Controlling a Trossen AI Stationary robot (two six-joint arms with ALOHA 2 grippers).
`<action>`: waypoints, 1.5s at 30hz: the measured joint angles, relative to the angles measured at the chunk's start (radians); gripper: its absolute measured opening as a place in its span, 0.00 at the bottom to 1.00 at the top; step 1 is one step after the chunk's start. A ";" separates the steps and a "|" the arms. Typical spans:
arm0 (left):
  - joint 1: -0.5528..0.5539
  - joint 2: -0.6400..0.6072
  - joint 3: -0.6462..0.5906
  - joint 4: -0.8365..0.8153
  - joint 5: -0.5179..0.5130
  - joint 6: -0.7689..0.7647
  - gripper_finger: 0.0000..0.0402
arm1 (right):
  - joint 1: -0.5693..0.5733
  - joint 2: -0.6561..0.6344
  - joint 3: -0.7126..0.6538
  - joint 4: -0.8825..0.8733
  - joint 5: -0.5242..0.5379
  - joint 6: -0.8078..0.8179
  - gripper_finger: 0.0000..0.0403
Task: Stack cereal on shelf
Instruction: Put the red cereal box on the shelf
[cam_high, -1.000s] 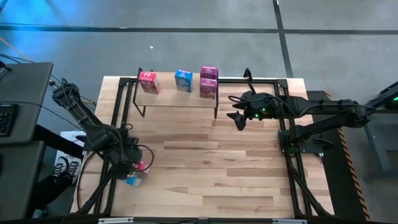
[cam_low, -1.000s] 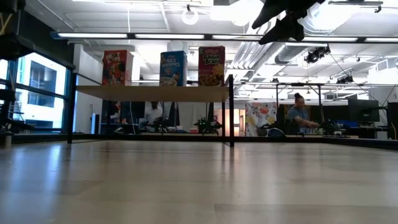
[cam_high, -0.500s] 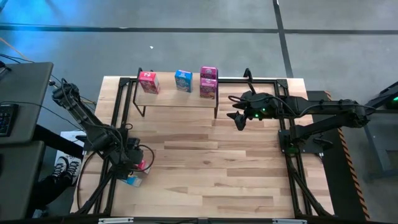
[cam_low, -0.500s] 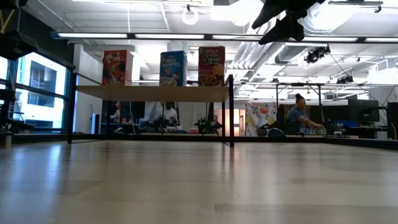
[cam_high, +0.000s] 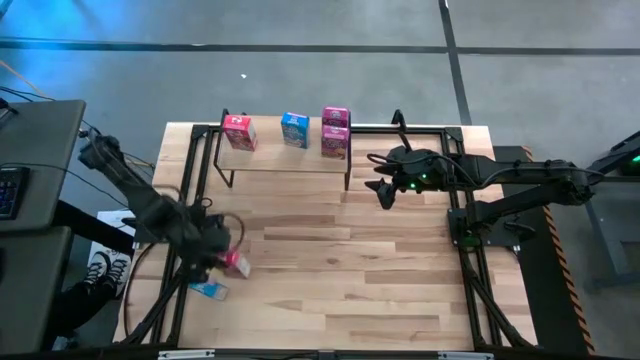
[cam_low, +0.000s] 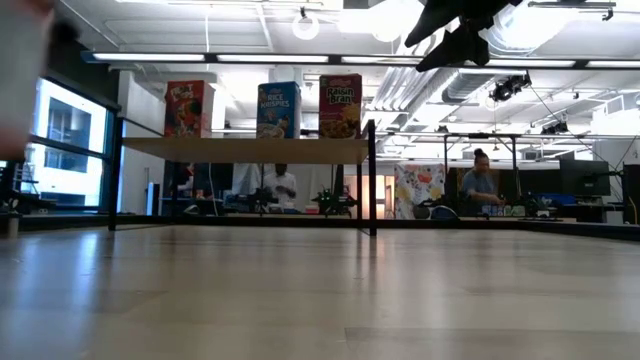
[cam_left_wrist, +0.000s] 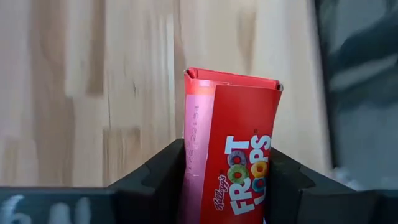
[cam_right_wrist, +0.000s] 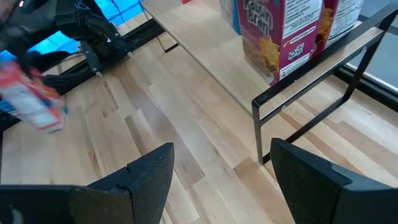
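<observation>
My left gripper (cam_high: 226, 256) is near the table's left edge, shut on a red Froot Loops cereal box (cam_left_wrist: 235, 155) that it holds above the tabletop. A blue cereal box (cam_high: 210, 290) lies flat on the table just nearer the front. The shelf (cam_high: 285, 158), light wood on black legs, stands at the far side. It carries a pink box (cam_high: 238, 131), a blue box (cam_high: 294, 129) and two magenta Raisin Bran boxes, one behind the other, standing upright. My right gripper (cam_high: 383, 190) hangs open in the air to the right of the shelf. My left gripper pinches the red box between its two fingers (cam_left_wrist: 163, 177), one on the pink narrow side (cam_left_wrist: 193, 155) and one on the opposite side. The fingers slant down from the table's left. The box is lifted clear of the table, its closed end pointing away from the gripper.
A black metal frame (cam_high: 462, 240) runs round the tabletop's edges. Bare planks (cam_high: 340, 270) lie between the left gripper and the shelf. People move in the room behind the table (cam_low: 480, 185).
My left gripper has shut on the red box, risen, and moved a little toward the table's right. The red box is now lifted clear of the table. The blue box has stayed lying where it was.
</observation>
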 joint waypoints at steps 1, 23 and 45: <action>0.027 -0.007 0.048 -0.018 0.000 0.009 0.40 | 0.000 0.000 0.000 0.000 0.007 0.000 0.65; 0.946 0.279 0.743 -0.563 -0.060 0.914 0.39 | 0.000 0.000 0.000 0.004 0.012 -0.003 0.65; 1.382 0.426 0.743 -0.548 0.123 1.280 0.39 | 0.000 0.000 0.000 0.003 0.012 -0.003 0.65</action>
